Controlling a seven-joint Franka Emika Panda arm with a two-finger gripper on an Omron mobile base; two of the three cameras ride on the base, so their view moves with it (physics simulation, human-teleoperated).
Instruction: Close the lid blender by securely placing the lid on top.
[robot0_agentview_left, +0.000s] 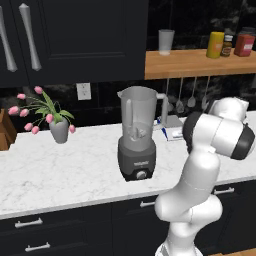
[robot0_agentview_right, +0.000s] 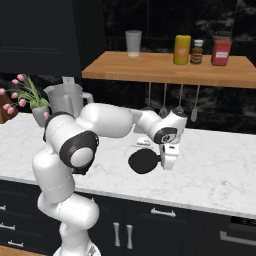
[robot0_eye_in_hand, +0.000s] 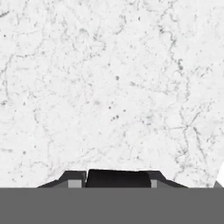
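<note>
The blender (robot0_agentview_left: 137, 132) stands on the marble counter (robot0_agentview_left: 60, 170), a translucent grey jar with an open top on a dark base with a knob. From the right base its jar (robot0_agentview_right: 65, 100) shows behind my arm, far to the left of my hand. My gripper (robot0_agentview_right: 162, 160) is low over the counter, well to the right of the blender, shut on the black round lid (robot0_agentview_right: 144, 161), which sticks out to its left. In the hand view the lid's black edge (robot0_eye_in_hand: 118, 178) sits between my fingertips, with bare marble (robot0_eye_in_hand: 109, 87) beyond.
A vase of pink tulips (robot0_agentview_left: 56, 122) stands left of the blender. A wooden shelf (robot0_agentview_right: 165, 67) above the counter carries a cup (robot0_agentview_right: 133, 43) and jars (robot0_agentview_right: 182, 49), with utensils (robot0_agentview_right: 164, 102) hanging under it. A small white item (robot0_agentview_right: 143, 141) lies behind the lid.
</note>
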